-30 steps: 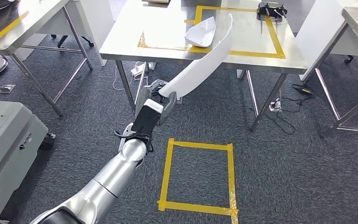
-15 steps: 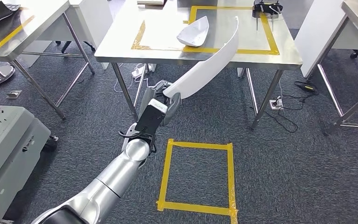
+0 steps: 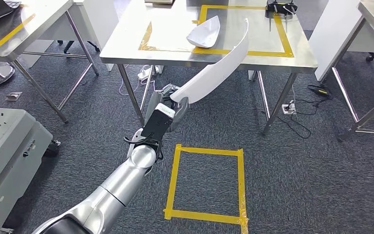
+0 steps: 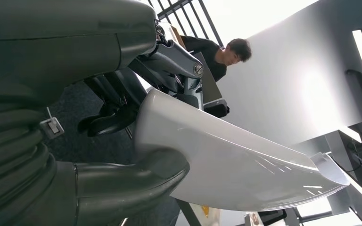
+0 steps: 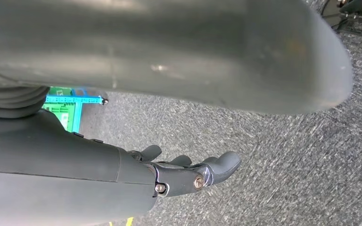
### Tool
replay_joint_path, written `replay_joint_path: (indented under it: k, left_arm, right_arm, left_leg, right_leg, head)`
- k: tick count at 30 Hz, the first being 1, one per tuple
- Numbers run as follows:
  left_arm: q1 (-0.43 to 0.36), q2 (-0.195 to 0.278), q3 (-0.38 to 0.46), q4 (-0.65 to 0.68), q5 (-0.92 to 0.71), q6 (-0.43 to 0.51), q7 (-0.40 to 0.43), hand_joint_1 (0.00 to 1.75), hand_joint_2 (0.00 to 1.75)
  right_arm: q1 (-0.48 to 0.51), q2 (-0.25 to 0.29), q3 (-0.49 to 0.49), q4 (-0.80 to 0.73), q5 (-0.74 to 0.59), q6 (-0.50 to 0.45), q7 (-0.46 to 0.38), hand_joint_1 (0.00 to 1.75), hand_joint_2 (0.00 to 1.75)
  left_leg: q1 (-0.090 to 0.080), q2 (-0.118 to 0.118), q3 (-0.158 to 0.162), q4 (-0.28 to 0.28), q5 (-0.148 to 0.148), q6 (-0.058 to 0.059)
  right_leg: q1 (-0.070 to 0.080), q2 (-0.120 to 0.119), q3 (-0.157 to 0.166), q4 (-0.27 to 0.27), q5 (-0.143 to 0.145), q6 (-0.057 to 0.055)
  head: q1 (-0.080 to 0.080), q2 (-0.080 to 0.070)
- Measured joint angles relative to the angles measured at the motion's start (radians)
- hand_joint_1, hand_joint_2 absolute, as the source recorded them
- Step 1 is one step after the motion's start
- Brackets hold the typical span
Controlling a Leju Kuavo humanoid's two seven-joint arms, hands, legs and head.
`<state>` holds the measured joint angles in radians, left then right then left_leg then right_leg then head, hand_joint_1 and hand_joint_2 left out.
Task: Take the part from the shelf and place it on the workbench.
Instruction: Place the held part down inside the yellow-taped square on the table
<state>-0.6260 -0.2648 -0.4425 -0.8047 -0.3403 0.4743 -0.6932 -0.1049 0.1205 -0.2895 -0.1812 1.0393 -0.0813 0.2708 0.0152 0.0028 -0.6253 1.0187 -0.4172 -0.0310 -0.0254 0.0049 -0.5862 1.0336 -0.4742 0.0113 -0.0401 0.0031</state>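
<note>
My left hand [image 3: 169,105] grips the near end of a long, curved white part [image 3: 218,67], which slants up and away so that its far tip hangs over the front edge of the steel workbench [image 3: 126,46]. In the left wrist view the thumb [image 4: 136,181] presses under the white part [image 4: 245,165] and the darker fingers close over it. A smaller white part [image 3: 203,33] lies on the workbench, on the yellow tape outline. My right hand [image 5: 188,174] hangs over the grey carpet with its fingers loosely apart and nothing in it.
A yellow tape square [image 3: 207,183] marks the carpet in front of the workbench. A black object [image 3: 278,8] sits at the bench's far right corner. Other steel tables [image 3: 14,24] stand left and right. A grey cabinet [image 3: 5,151] is at my left. Cables [image 3: 297,117] lie under the bench. A person [image 4: 219,54] stands beyond.
Since one second ago the whole view has shifted as the camera moved; the workbench sits slightly further left in the view. The left hand keeps its hold on the long white part throughout.
</note>
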Motion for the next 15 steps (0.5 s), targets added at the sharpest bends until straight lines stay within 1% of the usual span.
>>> replay_joint_path:
  k: [3, 8, 10, 11, 12, 13, 14, 15]
  left_arm:
    - [0.000, -0.001, 0.003, 0.004, 0.006, -0.005, 0.007, 1.75, 1.75]
    - [0.000, -0.002, 0.016, 0.012, 0.011, -0.009, 0.021, 1.75, 1.75]
    - [-0.001, -0.002, 0.022, 0.013, 0.015, -0.009, 0.021, 1.75, 1.75]
    - [-0.001, -0.003, 0.024, 0.012, 0.017, -0.008, 0.021, 1.75, 1.75]
    - [-0.003, -0.005, 0.027, 0.011, 0.018, -0.005, 0.019, 1.75, 1.75]
    - [-0.005, -0.007, 0.030, 0.010, 0.019, -0.002, 0.018, 1.75, 1.75]
    - [-0.006, -0.009, 0.032, 0.010, 0.019, 0.000, 0.017, 1.75, 1.75]
    - [-0.007, -0.010, 0.034, 0.010, 0.019, 0.003, 0.016, 1.75, 1.75]
  right_arm:
    - [0.000, 0.000, 0.000, 0.000, 0.001, 0.000, 0.000, 0.00, 0.00]
    - [0.001, 0.001, 0.000, 0.000, 0.002, -0.001, -0.002, 0.00, 0.00]
    - [0.001, 0.002, 0.000, 0.000, 0.002, -0.002, -0.002, 0.00, 0.00]
    - [0.001, 0.002, 0.000, 0.000, 0.003, -0.002, -0.003, 0.00, 0.00]
    - [0.000, 0.002, 0.000, 0.000, 0.004, -0.003, -0.003, 0.00, 0.00]
    - [0.000, 0.001, 0.000, 0.000, 0.004, -0.004, -0.003, 0.00, 0.00]
    - [0.001, 0.001, 0.000, 0.000, 0.005, -0.004, -0.003, 0.00, 0.00]
    - [0.001, 0.001, 0.000, 0.000, 0.005, -0.004, -0.003, 0.00, 0.00]
  left_leg:
    - [0.000, 0.000, -0.002, 0.002, -0.001, 0.001]
    - [-0.004, 0.000, -0.009, 0.016, -0.009, 0.018]
    - [-0.006, 0.000, -0.009, 0.014, -0.011, 0.025]
    - [-0.003, 0.000, -0.005, 0.007, -0.008, 0.030]
    - [0.000, 0.000, 0.001, -0.003, -0.005, 0.035]
    - [0.003, 0.001, 0.007, -0.012, -0.001, 0.040]
    - [0.007, 0.002, 0.012, -0.018, 0.002, 0.044]
    - [0.006, 0.003, 0.014, -0.020, 0.002, 0.047]
  right_leg:
    - [-0.001, 0.000, 0.000, -0.002, 0.002, 0.002]
    - [-0.008, -0.001, 0.001, -0.005, 0.004, 0.013]
    - [-0.008, -0.001, 0.004, -0.010, 0.004, 0.020]
    - [-0.009, -0.001, 0.006, -0.012, 0.004, 0.024]
    - [-0.008, -0.001, 0.006, -0.008, -0.001, 0.027]
    - [-0.007, -0.001, -0.002, 0.014, -0.016, 0.030]
    - [-0.008, -0.001, -0.024, 0.059, -0.041, 0.031]
    - [-0.007, -0.001, -0.055, 0.121, -0.071, 0.033]
  head:
    - [0.000, 0.000]
    - [0.000, 0.000]
    - [0.000, 0.000]
    - [0.000, 0.000]
    - [0.001, 0.000]
    - [0.002, 0.000]
    - [0.003, 0.000]
    - [0.004, 0.000]
